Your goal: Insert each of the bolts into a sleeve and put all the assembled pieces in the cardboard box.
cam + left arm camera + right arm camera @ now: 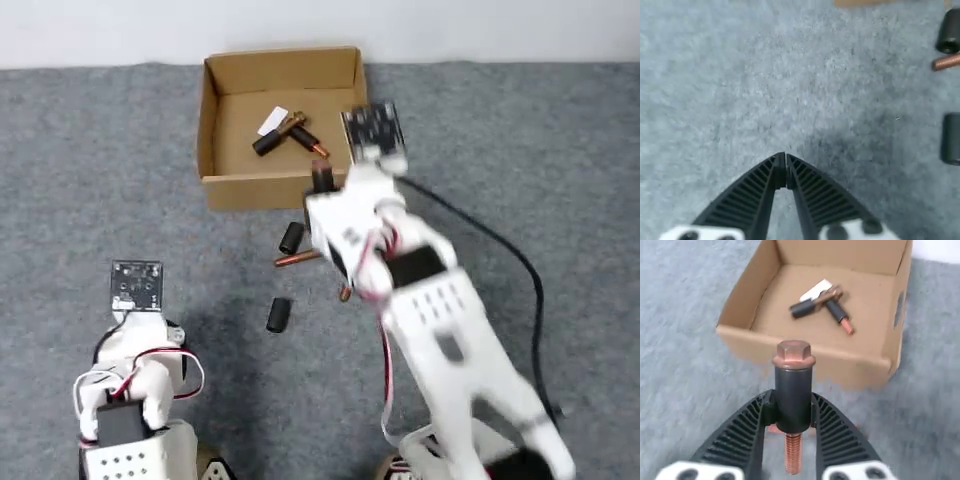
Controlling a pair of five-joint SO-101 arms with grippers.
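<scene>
Right gripper point(791, 407) has its jaws clamped across the black sleeve of an assembled piece point(792, 382), with the copper hex head pointing toward the cardboard box point(805, 357) and the threaded end trailing back between the fingers. The piece hangs just on the near side of the box's front wall, not over the opening yet, and that's the relation that matters. Its long axis aims straight at the box, so the move ahead looks like a short carry forward over that wall before letting go. Inside the box, two finished pieces point(810, 307) lie crossed beside a white slip point(815, 290). In front of the box on the grey mat point(100, 200), a loose sleeve point(291, 238) sits just beside a bare bolt point(298, 259), with a second sleeve point(279, 315) farther from the box. Left gripper point(785, 162), jaws pressed together on nothing, is well back from the box; the right arm is plainly nearer.
</scene>
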